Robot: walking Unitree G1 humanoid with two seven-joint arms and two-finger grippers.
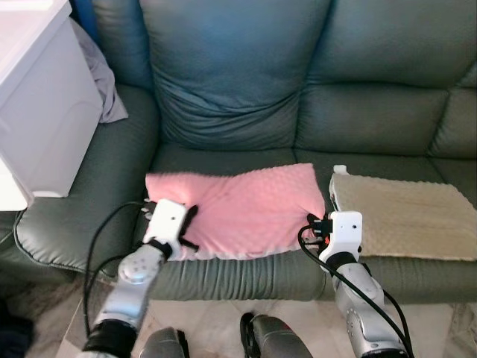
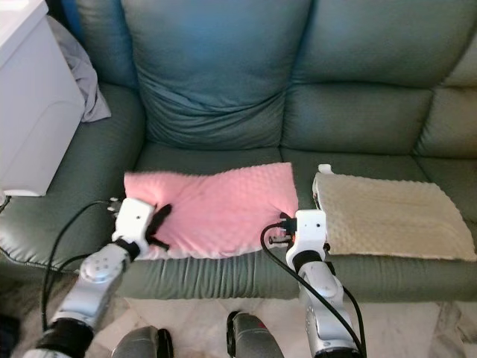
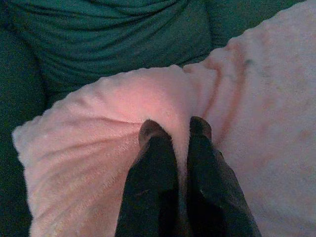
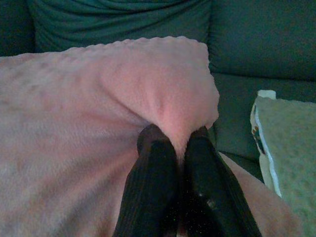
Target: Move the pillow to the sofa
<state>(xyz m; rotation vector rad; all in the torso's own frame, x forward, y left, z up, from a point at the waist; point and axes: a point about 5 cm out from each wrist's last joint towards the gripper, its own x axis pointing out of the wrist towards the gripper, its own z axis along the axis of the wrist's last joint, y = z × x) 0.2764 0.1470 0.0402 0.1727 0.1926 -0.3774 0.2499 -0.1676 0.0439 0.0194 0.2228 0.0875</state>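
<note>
A pink pillow (image 1: 238,209) is held up just over the seat of a dark green sofa (image 1: 238,82), near the seat's front edge. My left gripper (image 1: 186,224) is at the pillow's front left corner, shut on a fold of its pink fabric (image 3: 181,133). At the front right corner my right gripper (image 1: 313,221) is shut on a pinch of the pillow (image 4: 180,133) as well. Both wrist views show the two black fingers closed together with fabric bunched between their tips.
A beige pillow (image 1: 406,216) lies on the seat right beside the pink one. A white cabinet (image 1: 37,97) stands at the sofa's left arm, with grey cloth (image 1: 104,82) behind it. My feet (image 1: 261,339) stand on the pale floor before the sofa.
</note>
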